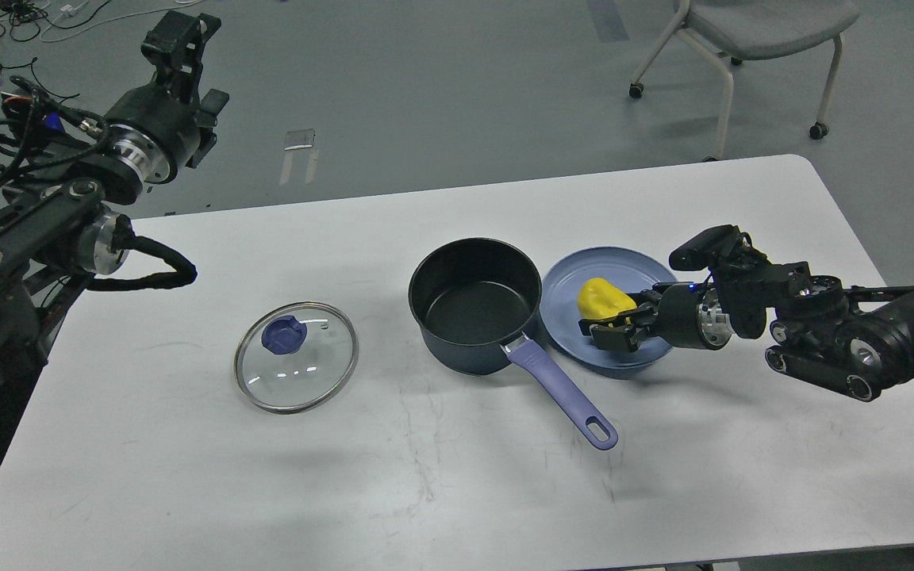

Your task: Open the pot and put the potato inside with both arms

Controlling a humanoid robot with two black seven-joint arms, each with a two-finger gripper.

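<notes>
The dark navy pot [476,305] stands open in the middle of the table, its lavender handle [564,390] pointing to the front right. The yellow potato [601,296] lies on a flat blue plate [639,266] just right of the pot. My right gripper [612,323] comes in from the right, low over the plate, with its fingers closed around the potato's near side and hiding part of it. My left gripper [178,36] is raised high at the far left, beyond the table's edge, dark and seen from the side.
A glass lid [296,357] with a blue knob lies flat on the white table [457,492], left of the pot. A grey chair [750,32] stands on the floor behind the table. Cables lie on the floor at the back left.
</notes>
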